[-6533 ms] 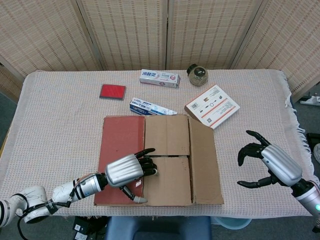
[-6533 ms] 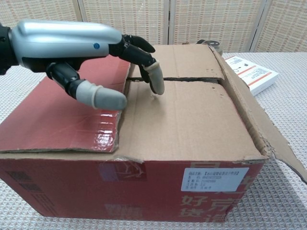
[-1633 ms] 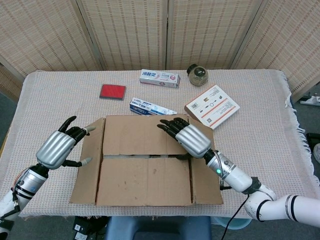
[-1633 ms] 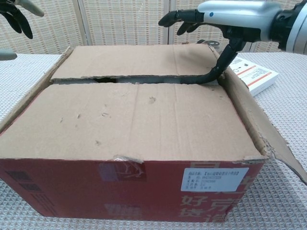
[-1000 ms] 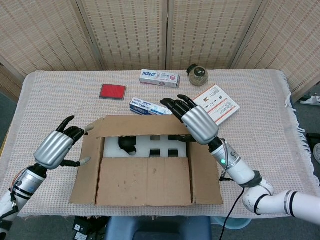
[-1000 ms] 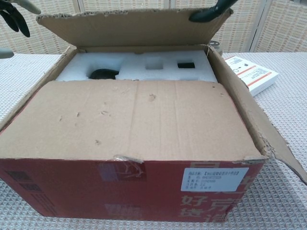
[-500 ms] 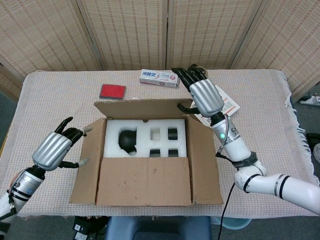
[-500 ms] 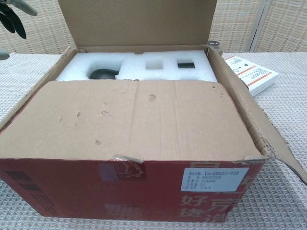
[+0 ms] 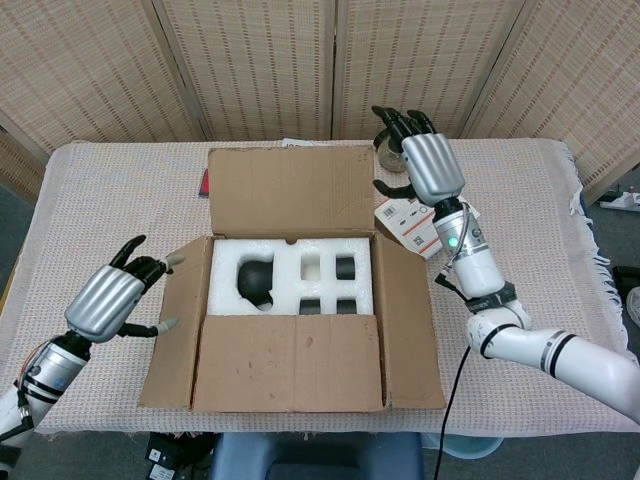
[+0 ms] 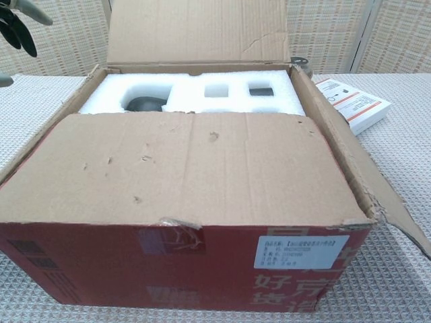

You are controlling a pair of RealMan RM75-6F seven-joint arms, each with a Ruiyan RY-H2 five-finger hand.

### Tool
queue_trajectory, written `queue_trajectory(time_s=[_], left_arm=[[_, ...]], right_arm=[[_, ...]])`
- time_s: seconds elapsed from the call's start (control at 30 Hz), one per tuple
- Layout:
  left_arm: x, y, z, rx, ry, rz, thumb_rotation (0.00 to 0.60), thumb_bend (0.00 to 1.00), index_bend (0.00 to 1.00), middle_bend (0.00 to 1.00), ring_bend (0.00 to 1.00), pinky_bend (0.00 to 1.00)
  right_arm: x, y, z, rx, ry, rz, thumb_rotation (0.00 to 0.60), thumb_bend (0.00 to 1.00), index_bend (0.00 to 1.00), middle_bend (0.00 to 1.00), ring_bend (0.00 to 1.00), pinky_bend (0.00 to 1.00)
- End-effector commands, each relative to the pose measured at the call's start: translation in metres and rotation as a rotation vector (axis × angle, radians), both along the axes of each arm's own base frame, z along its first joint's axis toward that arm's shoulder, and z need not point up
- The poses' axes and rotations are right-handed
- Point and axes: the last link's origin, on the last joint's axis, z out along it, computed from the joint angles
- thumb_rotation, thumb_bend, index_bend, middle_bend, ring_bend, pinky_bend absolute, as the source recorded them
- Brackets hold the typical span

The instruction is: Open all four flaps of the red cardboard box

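The red cardboard box (image 10: 168,269) stands at the table's near middle. Its far flap (image 9: 287,190) stands raised and leans back, its brown inside facing me. The left flap (image 9: 175,320) and right flap (image 9: 405,320) are spread outward. The near flap (image 9: 290,360) lies flat over the front half. White foam (image 9: 290,272) with a black object (image 9: 255,282) shows in the back half. My right hand (image 9: 430,165) is raised beside the far flap's right edge, fingers spread, holding nothing; contact cannot be told. My left hand (image 9: 105,300) hovers left of the box, fingers apart and empty; only its fingertips (image 10: 17,23) show in the chest view.
A white printed carton (image 9: 432,228) lies right of the box, under my right forearm. A dark jar (image 9: 384,148) sits behind the right hand. A red card (image 9: 204,181) peeks out behind the raised flap. A woven screen stands behind the table.
The far flap has swung further up and back. My right hand has risen and moved away toward the table's far side. The left hand has risen a little and drawn back to the box's left side.
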Motion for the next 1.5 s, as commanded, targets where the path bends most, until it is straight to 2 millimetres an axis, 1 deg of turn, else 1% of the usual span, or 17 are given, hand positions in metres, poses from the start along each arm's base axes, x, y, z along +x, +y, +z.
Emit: queue_trajectory(time_s=[0.03, 0.2, 0.33, 0.4, 0.47, 0.5, 0.6, 0.67, 0.83, 1.13, 1.5], left_arm=[[0.001, 0.0, 0.0, 0.001, -0.001, 0.0, 0.387, 0.29, 0.16, 0.35, 0.31, 0.0], [0.003, 0.0, -0.001, 0.004, -0.009, 0.0, 0.387, 0.29, 0.16, 0.35, 0.31, 0.0], [0.004, 0.0, 0.0, 0.01, -0.013, 0.0, 0.387, 0.29, 0.16, 0.35, 0.31, 0.0], [0.004, 0.0, 0.001, 0.016, -0.016, 0.003, 0.388, 0.29, 0.16, 0.35, 0.31, 0.0], [0.004, 0.0, 0.001, 0.02, -0.022, 0.006, 0.388, 0.29, 0.16, 0.35, 0.31, 0.0], [0.003, 0.0, 0.001, 0.022, -0.025, 0.009, 0.386, 0.29, 0.16, 0.35, 0.31, 0.0], [0.003, -0.001, 0.001, 0.021, -0.027, 0.012, 0.389, 0.29, 0.16, 0.35, 0.31, 0.0], [0.003, -0.001, 0.001, 0.02, -0.027, 0.012, 0.388, 0.29, 0.16, 0.35, 0.3, 0.0], [0.002, -0.002, 0.001, 0.018, -0.029, 0.013, 0.386, 0.29, 0.16, 0.35, 0.3, 0.0], [-0.002, -0.003, 0.002, 0.018, -0.032, 0.027, 0.391, 0.29, 0.16, 0.34, 0.3, 0.0], [-0.005, -0.004, 0.002, 0.01, -0.038, 0.038, 0.386, 0.29, 0.16, 0.34, 0.29, 0.0]], right_arm=[[-0.009, 0.027, 0.007, 0.119, -0.06, 0.005, 0.6, 0.26, 0.07, 0.15, 0.2, 0.08], [-0.019, 0.064, 0.011, 0.256, -0.058, 0.014, 0.6, 0.26, 0.07, 0.16, 0.2, 0.08], [-0.028, 0.095, 0.01, 0.365, -0.02, 0.029, 0.6, 0.26, 0.07, 0.16, 0.2, 0.08], [-0.032, 0.109, 0.008, 0.427, -0.007, 0.031, 0.6, 0.26, 0.07, 0.17, 0.2, 0.06], [-0.035, 0.119, 0.007, 0.475, -0.006, 0.032, 0.594, 0.26, 0.07, 0.17, 0.2, 0.03], [-0.036, 0.125, 0.006, 0.502, -0.009, 0.032, 0.582, 0.25, 0.07, 0.17, 0.2, 0.02], [-0.038, 0.136, 0.004, 0.571, -0.022, 0.034, 0.411, 0.17, 0.09, 0.19, 0.18, 0.0], [-0.039, 0.138, 0.004, 0.595, -0.031, 0.037, 0.362, 0.13, 0.12, 0.19, 0.18, 0.0], [-0.036, 0.147, -0.006, 0.701, -0.038, 0.05, 0.302, 0.08, 0.14, 0.19, 0.17, 0.0], [-0.027, 0.149, -0.02, 0.806, 0.013, 0.074, 0.294, 0.07, 0.15, 0.22, 0.19, 0.0], [-0.028, 0.145, -0.032, 0.834, 0.113, 0.059, 0.29, 0.07, 0.15, 0.25, 0.19, 0.0]])
